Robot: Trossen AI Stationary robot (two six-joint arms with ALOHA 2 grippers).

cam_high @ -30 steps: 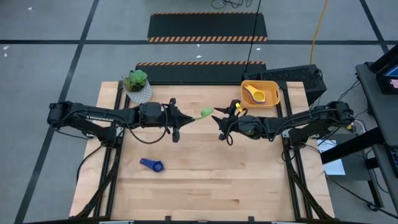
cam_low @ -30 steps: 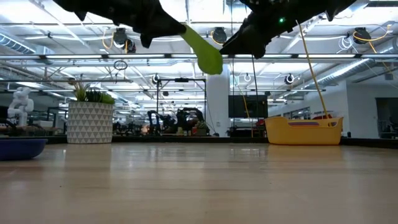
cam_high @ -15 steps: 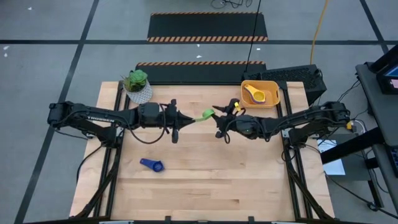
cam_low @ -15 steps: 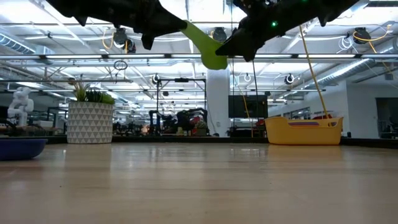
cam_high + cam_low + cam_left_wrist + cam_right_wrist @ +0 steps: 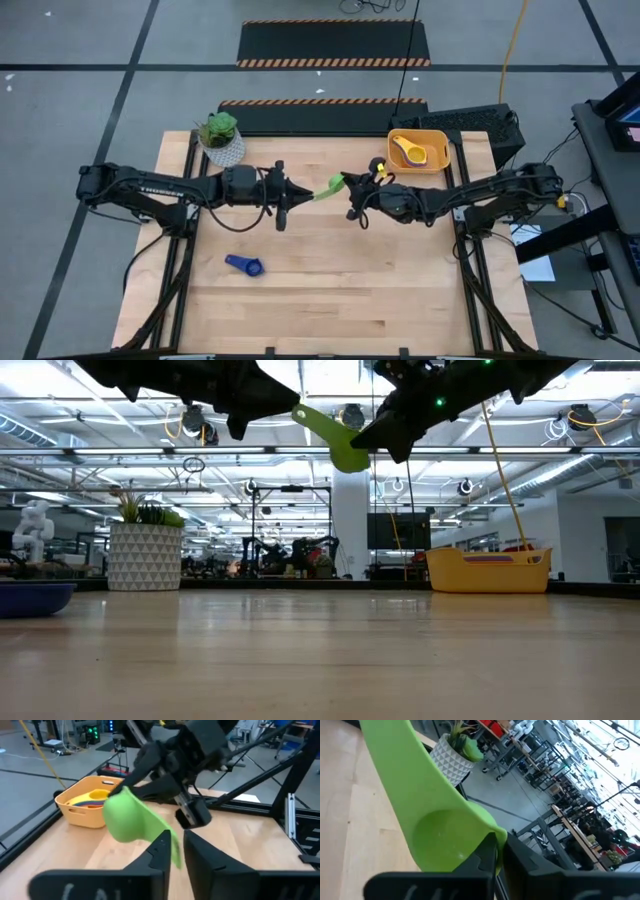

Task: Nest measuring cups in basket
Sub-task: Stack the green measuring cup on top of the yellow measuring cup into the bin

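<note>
A green measuring cup (image 5: 328,186) hangs high above the table's middle, between my two grippers; the low view shows the green cup (image 5: 335,440) well clear of the wood. My left gripper (image 5: 305,193) reaches in from the left and is opening to let go of its handle. My right gripper (image 5: 346,183) reaches in from the right and is shut on its bowl. The yellow-orange basket (image 5: 440,160) stands at the far right with a yellow cup (image 5: 408,152) in it. A dark blue cup (image 5: 243,265) lies on the table near the left. My left gripper has the flat handle near its free end (image 5: 175,852) between its two parting fingers. The fingers come level from the table's left and lie along the handle. The cup is lifted clear of the table. My right gripper pinches the bowl's wall at the rim (image 5: 492,836), one finger on the hollow side and one outside. It comes level from the table's right, at the end opposite the handle.
A white pot with a green plant (image 5: 220,138) stands at the far left. Bare wood stretches across the table's near half (image 5: 380,300). In the low view the basket (image 5: 488,570) sits at the right and the pot (image 5: 145,555) at the left.
My right gripper has shut on the green cup's bowl. The cup has stayed high, its bowl end rising slightly.
</note>
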